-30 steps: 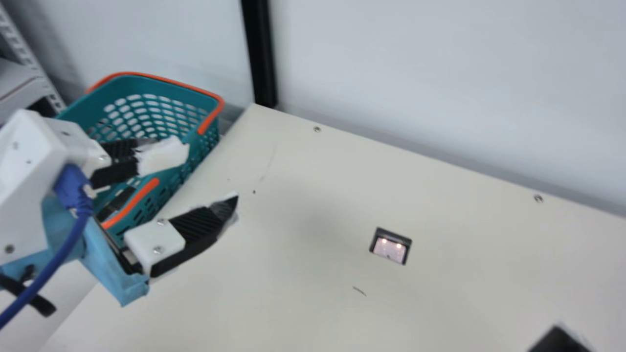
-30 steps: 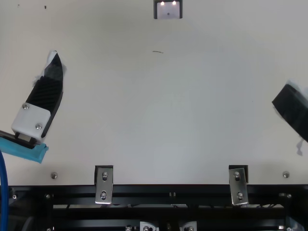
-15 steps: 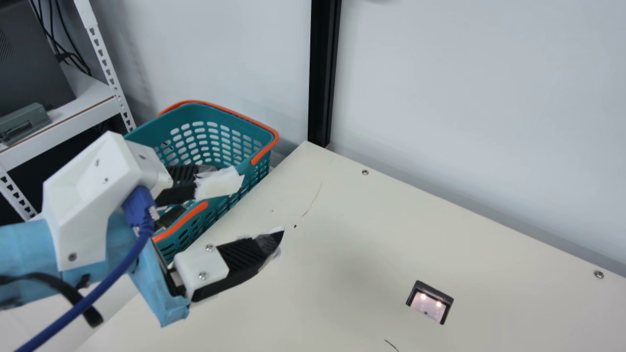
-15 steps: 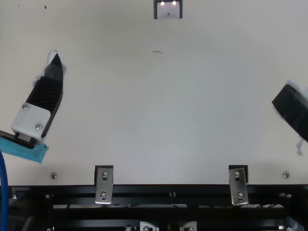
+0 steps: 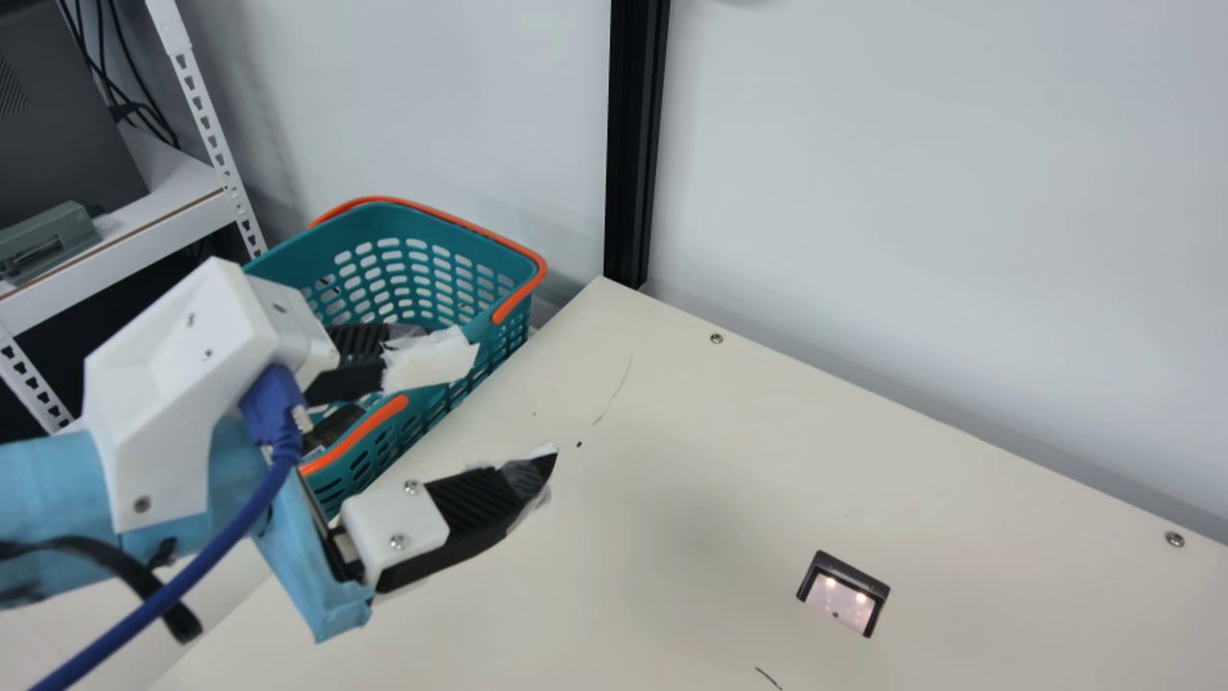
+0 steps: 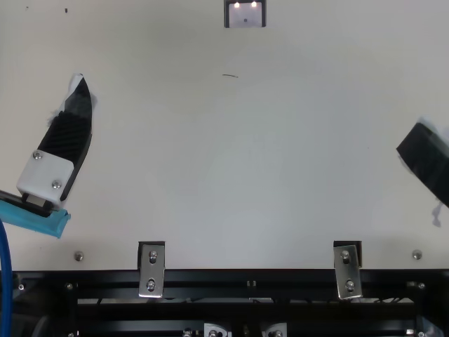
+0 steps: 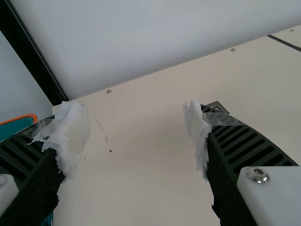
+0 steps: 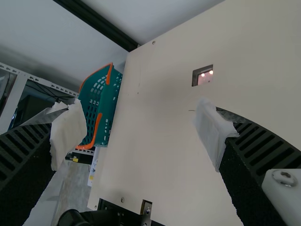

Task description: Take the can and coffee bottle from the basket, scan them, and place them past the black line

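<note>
- Left gripper [image 5: 510, 405]: spread wide, holding nothing; positioned by the table's basket side, one finger overlapping the basket [image 5: 432, 228] in the main view.
- Right gripper [image 8: 137, 113]: likewise apart and unloaded, over the opposite side of the table [image 5: 672, 480].
- Can and coffee bottle: location cannot be confirmed; the left gripper and arm mask much of the basket's interior. Presumably both await pick-up, with the work at its start.
- Scanner [image 5: 839, 603]: lit, on the table; black line [image 7: 284, 43] well beyond it.
- Risk, entry: a descent begun too close to the table could strike the orange handle [image 5: 355, 437] or tip the basket.
- Risk, snagging: the blue cable [image 5: 192, 579] hangs loosely near the basket and may catch.
- Risk, grip: the white wrap [image 7: 75, 132] on the fingertips is ragged; a smooth can might slip.
- Risk, scanning: a code turned away from the scanner would probably go unread.
</note>
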Controlling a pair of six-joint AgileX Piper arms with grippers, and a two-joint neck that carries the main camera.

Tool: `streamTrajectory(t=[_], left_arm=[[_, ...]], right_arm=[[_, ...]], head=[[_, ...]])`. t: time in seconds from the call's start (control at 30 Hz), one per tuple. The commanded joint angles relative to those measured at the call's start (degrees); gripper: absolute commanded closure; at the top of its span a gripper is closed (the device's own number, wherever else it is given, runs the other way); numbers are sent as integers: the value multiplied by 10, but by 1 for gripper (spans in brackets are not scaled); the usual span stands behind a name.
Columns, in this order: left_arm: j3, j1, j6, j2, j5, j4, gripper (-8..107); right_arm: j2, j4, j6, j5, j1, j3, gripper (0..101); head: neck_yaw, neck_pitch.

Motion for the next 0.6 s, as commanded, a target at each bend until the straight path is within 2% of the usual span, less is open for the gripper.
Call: streamTrajectory(t=[0.0, 0.57], left_arm=[[0, 0, 0, 0, 0, 0, 9], [0, 0, 0, 0, 0, 0, 9]], right_arm=[[0, 0, 0, 0, 0, 0, 0], [0, 0, 0, 0, 0, 0, 0]], head=[[14, -12], [14, -12]])
